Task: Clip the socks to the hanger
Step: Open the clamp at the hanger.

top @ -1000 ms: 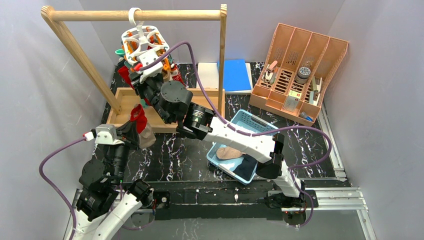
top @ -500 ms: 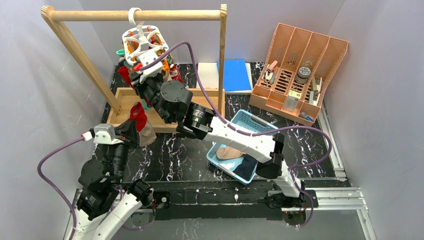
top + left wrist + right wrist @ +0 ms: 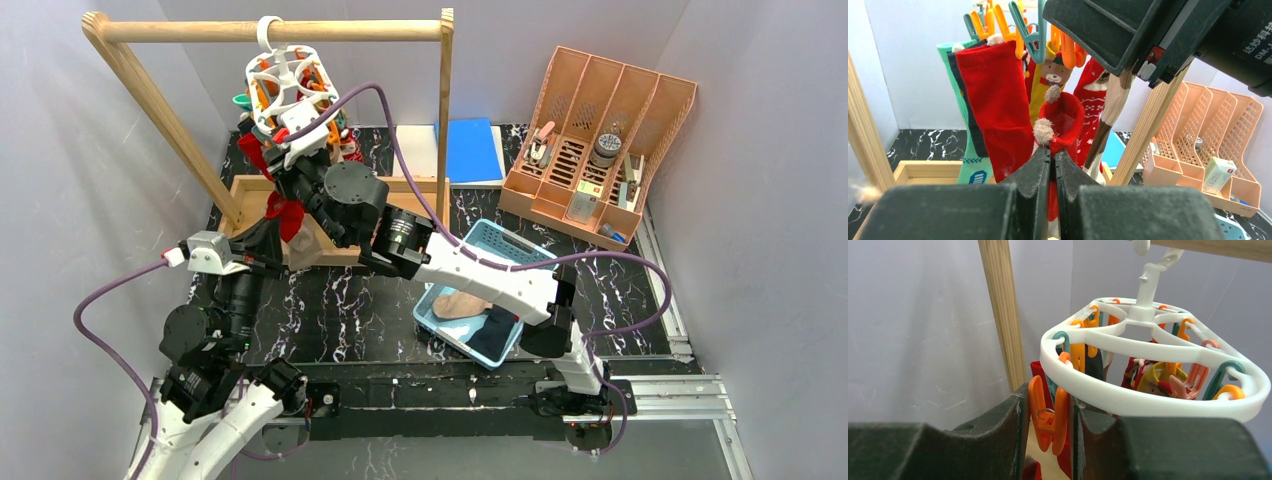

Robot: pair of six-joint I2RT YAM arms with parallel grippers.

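Note:
The white hanger (image 3: 285,75) hangs by its hook from the wooden rail, and several socks (image 3: 998,100) in red, teal and mustard are clipped under it. My left gripper (image 3: 275,238) is shut on a red sock (image 3: 1065,117) with beige pom-poms and holds it up just below the hanger. In the left wrist view its tips (image 3: 1053,152) pinch the sock's cuff. My right gripper (image 3: 1048,410) is shut on an orange clip (image 3: 1048,415) at the hanger's ring (image 3: 1148,395), with one finger on each clip handle. A tan sock (image 3: 460,305) and a navy sock (image 3: 495,335) lie in the blue basket (image 3: 497,240).
The wooden rail frame (image 3: 270,30) stands over a wooden tray (image 3: 250,195) at the back left. An orange desk organizer (image 3: 600,150) stands at the back right. A blue pad (image 3: 470,150) and a white one lie by the rear wall. The right arm crosses over toward the left.
My left gripper has carried the red sock up, closer under the hanger. My right gripper has closed slightly on the orange clip, and the hanger has shifted a little.

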